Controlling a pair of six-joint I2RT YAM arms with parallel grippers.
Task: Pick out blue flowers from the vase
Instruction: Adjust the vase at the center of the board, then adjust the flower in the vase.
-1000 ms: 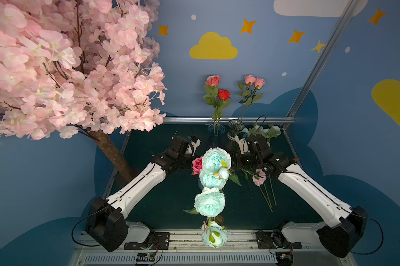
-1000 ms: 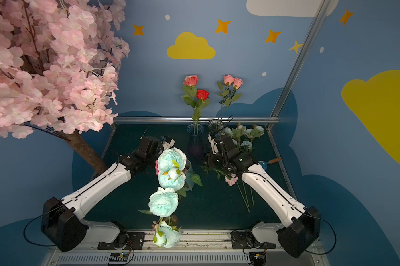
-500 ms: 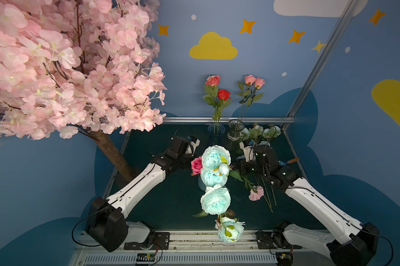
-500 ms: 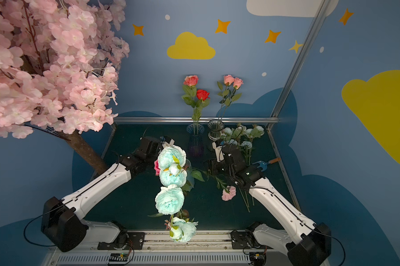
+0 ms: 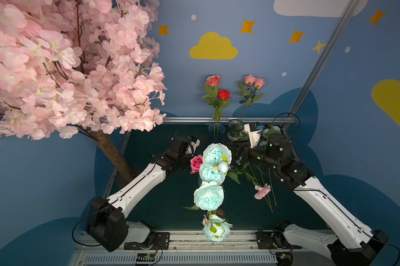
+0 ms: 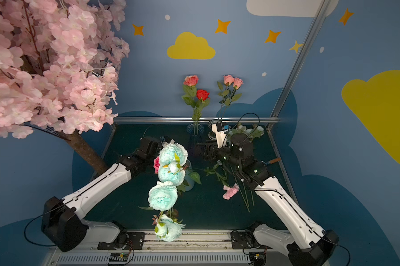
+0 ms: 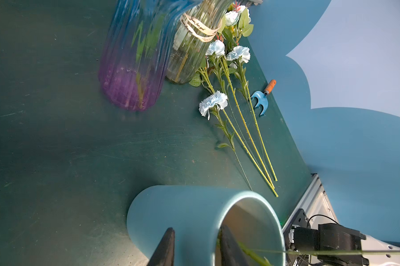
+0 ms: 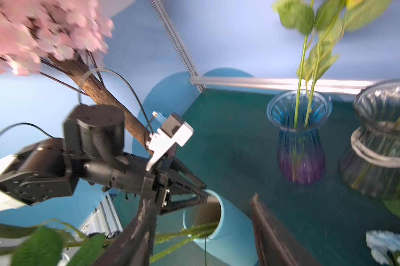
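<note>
Green table, ctr: blue flowers in vase w/ pink rose; more lying flat nr glass vases. Vase rim pinched by left gripper. Spread wide + empty: right gripper, just beside vase.

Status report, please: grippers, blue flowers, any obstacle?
Left gripper straddles vase rim, grip unclear. Right gripper open, empty, near vase. Blue flowers in vase, pink rose among them.
</note>
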